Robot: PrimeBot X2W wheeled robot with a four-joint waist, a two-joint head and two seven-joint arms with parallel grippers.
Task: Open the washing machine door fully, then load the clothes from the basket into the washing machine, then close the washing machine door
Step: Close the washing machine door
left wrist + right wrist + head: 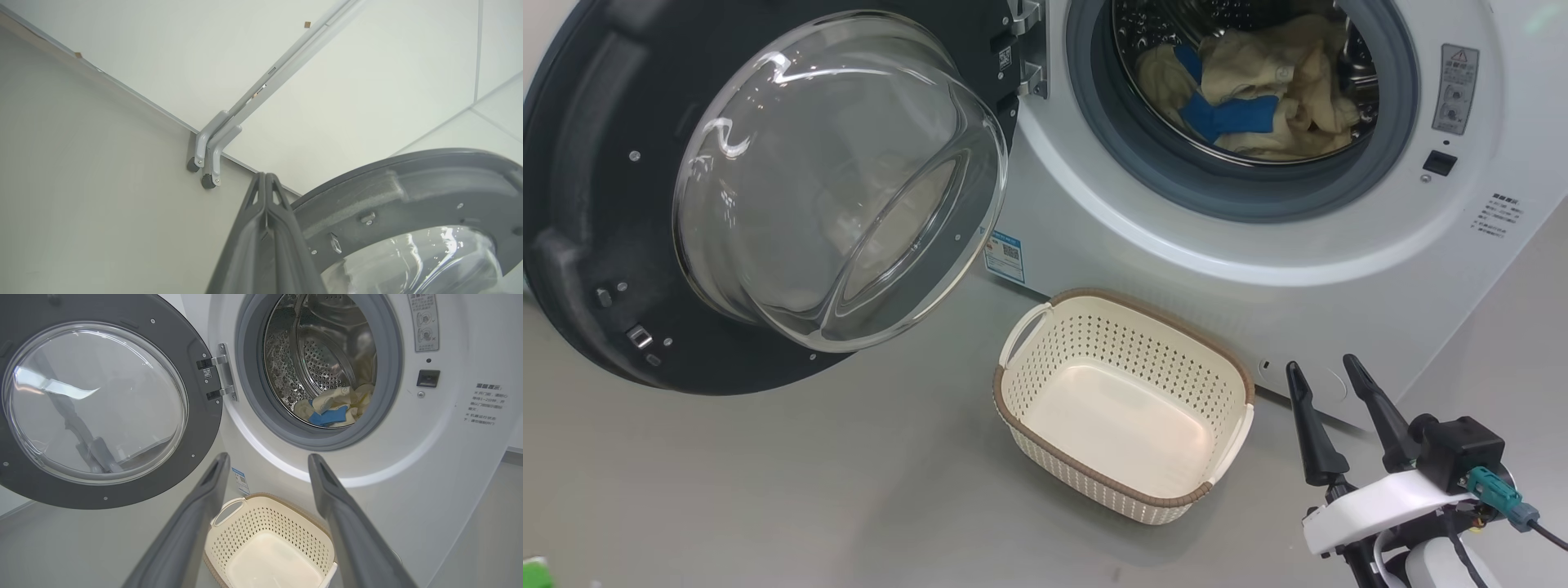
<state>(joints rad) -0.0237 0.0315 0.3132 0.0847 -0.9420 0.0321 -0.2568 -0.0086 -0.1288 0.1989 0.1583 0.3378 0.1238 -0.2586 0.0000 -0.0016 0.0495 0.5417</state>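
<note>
The washing machine [1143,245] has its door [768,188] swung wide to the left, black rim and bulging glass facing me. The cream-yellow clothes [1266,90] with blue trim lie inside the steel drum [322,359]. On the floor in front stands the basket [1123,404], with nothing in it. My right gripper [1331,376] is open at the lower right, right of the basket, nothing between its fingers [196,514]. In the left wrist view my left gripper [265,176] is shut on nothing, its tips just beside the door's outer rim [408,179].
A blue sticker [1003,255] sits low on the washer front. Grey floor [768,490] spreads around the basket. A grey folded bracket with small wheels [208,151] stands on the floor against the white wall beyond my left gripper. The door latch slot [1439,162] is right of the porthole.
</note>
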